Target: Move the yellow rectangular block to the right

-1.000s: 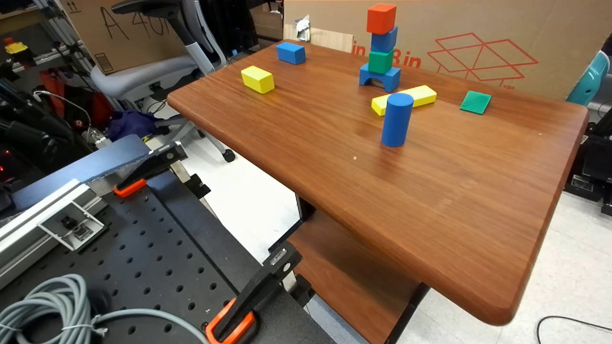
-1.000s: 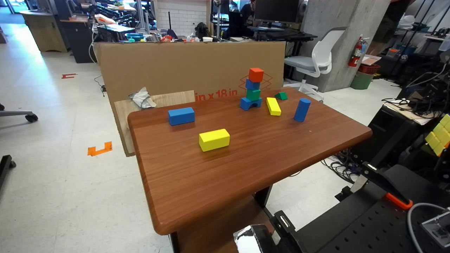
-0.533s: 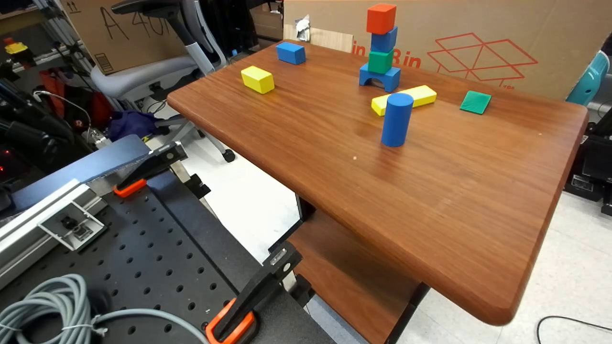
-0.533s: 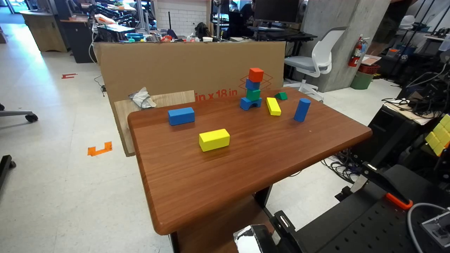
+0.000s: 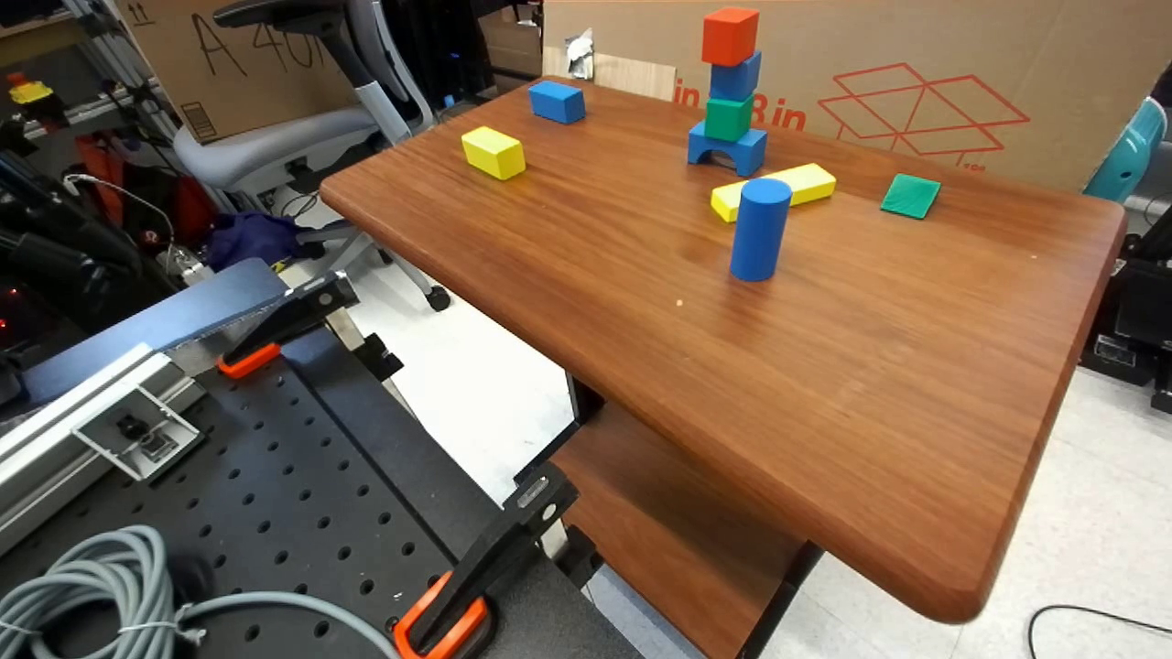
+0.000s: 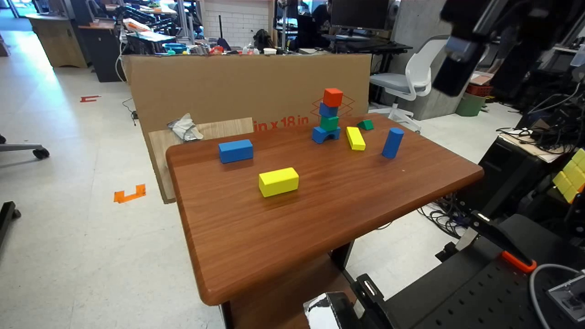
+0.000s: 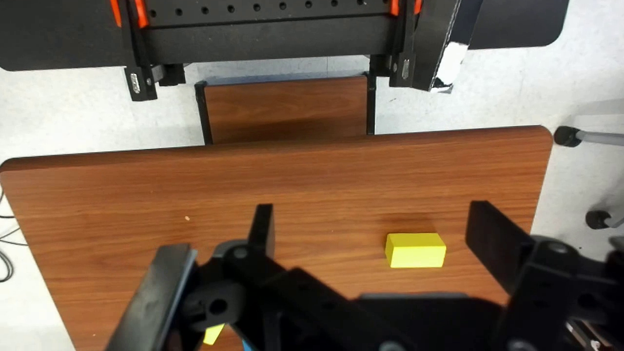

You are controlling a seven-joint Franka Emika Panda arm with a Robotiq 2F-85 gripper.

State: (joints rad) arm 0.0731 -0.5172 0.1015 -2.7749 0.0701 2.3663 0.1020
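Observation:
The yellow rectangular block [image 5: 494,153] is a short plain box lying on the brown table [image 5: 870,412]. It also shows in an exterior view near the middle of the table [image 6: 279,182]. In the wrist view the block [image 7: 416,250] appears between the two fingers, closer to the right one, and well below them. My gripper [image 7: 373,205] is open and empty, high above the table. In an exterior view the gripper [image 6: 477,84] shows blurred at the upper right, apart from every block.
A tower [image 6: 329,122] of blue, green and red blocks stands toward the back. A longer, flatter yellow block [image 6: 355,138], a blue cylinder [image 6: 392,143] and a green block [image 6: 365,124] are near it. A blue block [image 6: 236,151] lies behind the yellow block. Cardboard [image 6: 228,87] stands behind the table.
My gripper has come into an exterior view at the upper right, where it did not show before. The blocks have not moved.

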